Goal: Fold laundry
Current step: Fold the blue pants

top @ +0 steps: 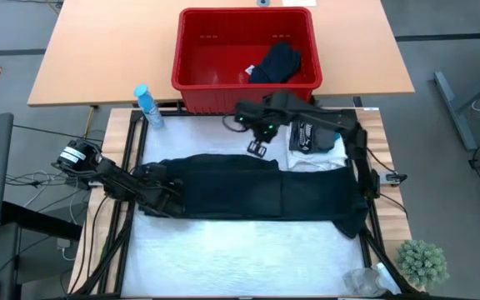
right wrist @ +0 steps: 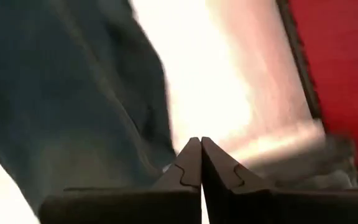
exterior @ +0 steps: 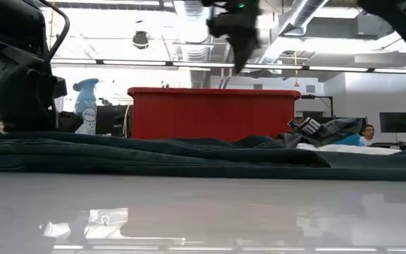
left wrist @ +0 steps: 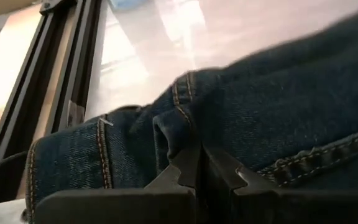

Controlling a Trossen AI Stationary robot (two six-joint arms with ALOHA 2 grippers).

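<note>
The left gripper (left wrist: 199, 177) is pinching the jeans' (top: 257, 190) left end; the right gripper (top: 257, 148), fingers closed and empty, is hovering near the red basket (top: 192, 50).

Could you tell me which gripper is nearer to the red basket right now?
Right. The right gripper hangs just in front of the red basket; the left gripper is farther off, on the jeans.

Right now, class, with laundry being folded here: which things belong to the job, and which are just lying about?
Belong to the job:
dark jeans, pinched by the left gripper
folded pile
dark garment in the red basket

Lying about:
spray bottle
small plant
</note>
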